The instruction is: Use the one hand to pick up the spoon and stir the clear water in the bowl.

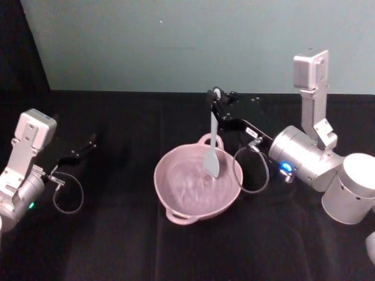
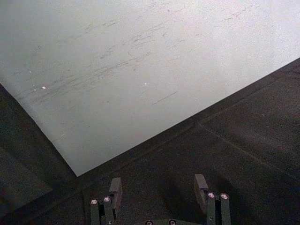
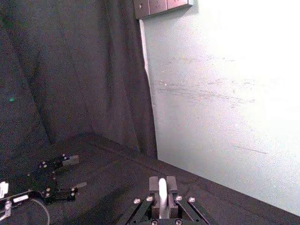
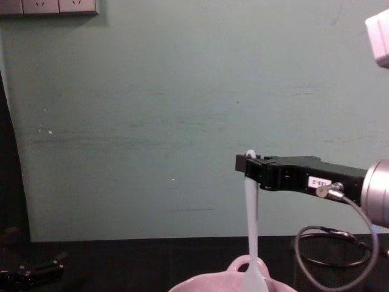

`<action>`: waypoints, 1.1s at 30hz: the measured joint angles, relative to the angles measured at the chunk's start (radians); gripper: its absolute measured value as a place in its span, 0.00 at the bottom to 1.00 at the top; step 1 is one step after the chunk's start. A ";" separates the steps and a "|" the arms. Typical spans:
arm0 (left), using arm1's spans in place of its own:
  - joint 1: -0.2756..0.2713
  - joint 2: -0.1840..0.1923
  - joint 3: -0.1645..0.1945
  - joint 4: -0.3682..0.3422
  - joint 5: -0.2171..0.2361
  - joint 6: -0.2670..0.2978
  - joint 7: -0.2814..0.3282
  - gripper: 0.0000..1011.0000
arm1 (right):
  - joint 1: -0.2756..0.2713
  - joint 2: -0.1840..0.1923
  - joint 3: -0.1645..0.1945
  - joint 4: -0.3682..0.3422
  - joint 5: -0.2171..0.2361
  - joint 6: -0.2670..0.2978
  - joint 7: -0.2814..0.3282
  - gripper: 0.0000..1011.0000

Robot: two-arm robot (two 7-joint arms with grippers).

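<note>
The pale pink bowl [image 1: 176, 190] sits in the middle of the black table with water in it; its rim [image 4: 200, 283] shows at the bottom of the chest view. My right gripper [image 1: 215, 97] hangs above the bowl's far rim, shut on the top of the white spoon [image 1: 212, 149]. The spoon [image 4: 250, 231] hangs nearly upright with its head down in the bowl. In the right wrist view the handle end [image 3: 162, 190] sits clamped in the right gripper [image 3: 162, 185]. My left gripper [image 1: 88, 143] rests at the far left, open [image 2: 159, 187] and holding nothing.
A grey cable loops down just right of the bowl, under the right arm's forearm. A pale green wall [image 1: 187, 41] rises behind the table's back edge. Dark cloth hangs at the left side [image 3: 70, 70].
</note>
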 joint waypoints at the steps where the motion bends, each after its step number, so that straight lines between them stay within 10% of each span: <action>1: 0.000 0.000 0.000 0.000 0.000 0.000 0.000 1.00 | -0.004 0.004 0.001 -0.008 -0.002 0.003 -0.002 0.11; 17: 0.000 0.000 0.000 0.000 0.000 0.000 0.000 1.00 | -0.066 0.040 -0.031 -0.138 -0.037 0.056 0.005 0.11; 33: 0.000 0.000 0.000 0.000 0.000 0.000 0.000 1.00 | -0.006 -0.033 -0.108 -0.069 -0.046 0.044 0.044 0.11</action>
